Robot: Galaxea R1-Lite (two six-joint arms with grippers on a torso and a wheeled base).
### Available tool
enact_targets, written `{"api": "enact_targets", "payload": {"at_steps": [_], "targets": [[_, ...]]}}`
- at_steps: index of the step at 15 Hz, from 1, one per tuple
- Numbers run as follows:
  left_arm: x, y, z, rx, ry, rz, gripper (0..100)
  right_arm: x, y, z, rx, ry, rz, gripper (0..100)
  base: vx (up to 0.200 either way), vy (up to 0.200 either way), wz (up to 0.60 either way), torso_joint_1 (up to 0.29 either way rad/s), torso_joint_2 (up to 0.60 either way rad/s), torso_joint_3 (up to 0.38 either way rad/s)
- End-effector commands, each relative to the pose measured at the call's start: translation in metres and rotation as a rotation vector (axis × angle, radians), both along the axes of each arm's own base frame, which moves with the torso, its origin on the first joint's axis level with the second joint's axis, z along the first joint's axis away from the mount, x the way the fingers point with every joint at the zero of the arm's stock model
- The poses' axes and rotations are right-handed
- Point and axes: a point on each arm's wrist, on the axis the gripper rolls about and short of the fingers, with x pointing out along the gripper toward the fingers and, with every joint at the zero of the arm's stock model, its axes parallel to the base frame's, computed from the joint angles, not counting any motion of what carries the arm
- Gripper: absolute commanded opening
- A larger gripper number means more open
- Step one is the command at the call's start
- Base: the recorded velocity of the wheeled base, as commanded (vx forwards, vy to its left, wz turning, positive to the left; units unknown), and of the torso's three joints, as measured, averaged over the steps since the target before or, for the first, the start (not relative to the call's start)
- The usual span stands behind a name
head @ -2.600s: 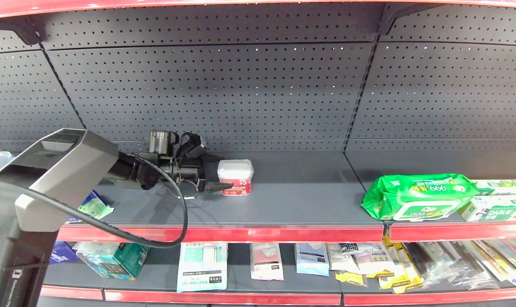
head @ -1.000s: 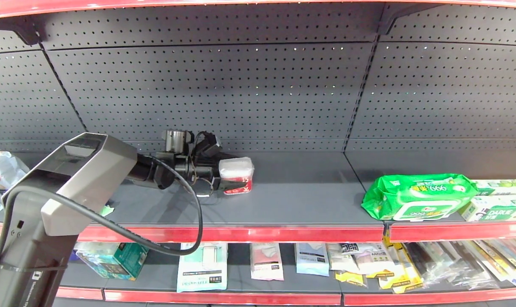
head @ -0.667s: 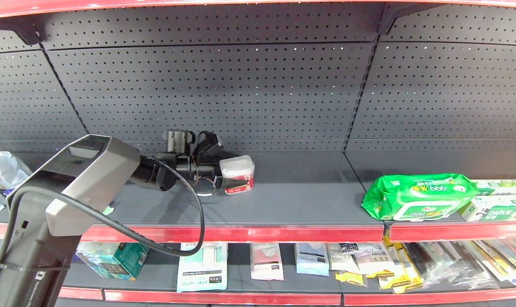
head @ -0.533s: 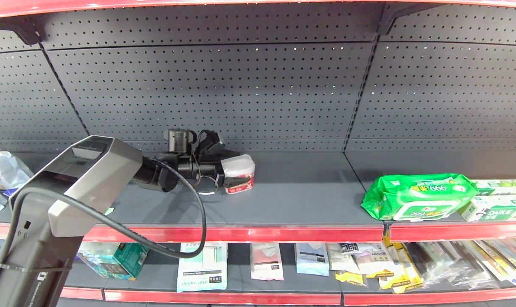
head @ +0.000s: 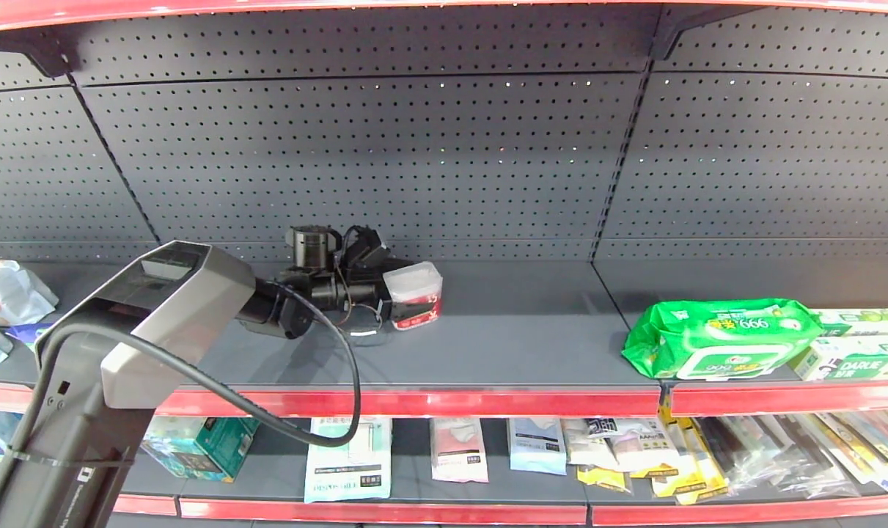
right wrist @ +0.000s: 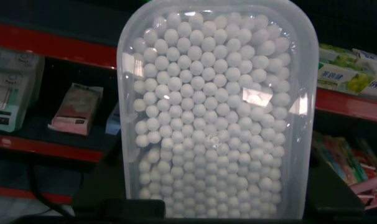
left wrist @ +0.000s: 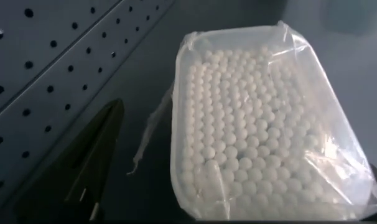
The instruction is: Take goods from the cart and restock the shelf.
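Closest to the robot, the right gripper (right wrist: 207, 211) has a held swab box (right wrist: 216, 106) in it. Dark gripper parts hug the box on both sides, so it is closed on the box. The box is clear plastic, and it is full of little white swab tips. Behind it is a low shelf with a pink pack (right wrist: 76, 109) lying flat.

A bit farther off, the left arm goes out over the grey shelf (head: 502, 352) with the red front edge. The left gripper (head: 376, 297) is just above the shelf, near the back. It is wide open and is not pinching anything. One of its fingers (left wrist: 95, 162) sticks out to the side, and there is a gap between it and the leaning swab box (head: 414, 293). That box sits on the shelf right at the front of the gripper. It is tipped over a little (its white top leans toward the arm), and it has a red label.

Well off to the right on the same shelf, a green pack of wipes (head: 718, 337) lies flat. Some green and white boxes (head: 854, 352) lie just beside it.

At the very back is a dark wall full of small holes (head: 414, 147).
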Motion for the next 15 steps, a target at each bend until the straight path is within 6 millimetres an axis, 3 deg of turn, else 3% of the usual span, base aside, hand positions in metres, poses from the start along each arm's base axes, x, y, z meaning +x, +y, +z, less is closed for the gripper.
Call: {"api": "enact_targets", "payload": {"at_steps": [1, 9, 15], "targets": [[0.001, 0.002, -0.001, 0.003, 0.001, 0.016, 100, 0.0, 0.0, 0.0, 0.001, -0.001, 0.0, 0, 0.0, 0.0, 0.0, 0.0, 0.0, 0.0], [0.005, 0.017, 0.002, 0.01, -0.008, 0.077, 100, 0.0, 0.0, 0.0, 0.001, -0.001, -0.002, 0, 0.0, 0.0, 0.0, 0.0, 0.0, 0.0], [0.006, 0.013, 0.002, 0.013, -0.02, 0.092, 100, 0.0, 0.0, 0.0, 0.003, -0.001, -0.002, 0, 0.0, 0.0, 0.0, 0.0, 0.0, 0.0]]}}
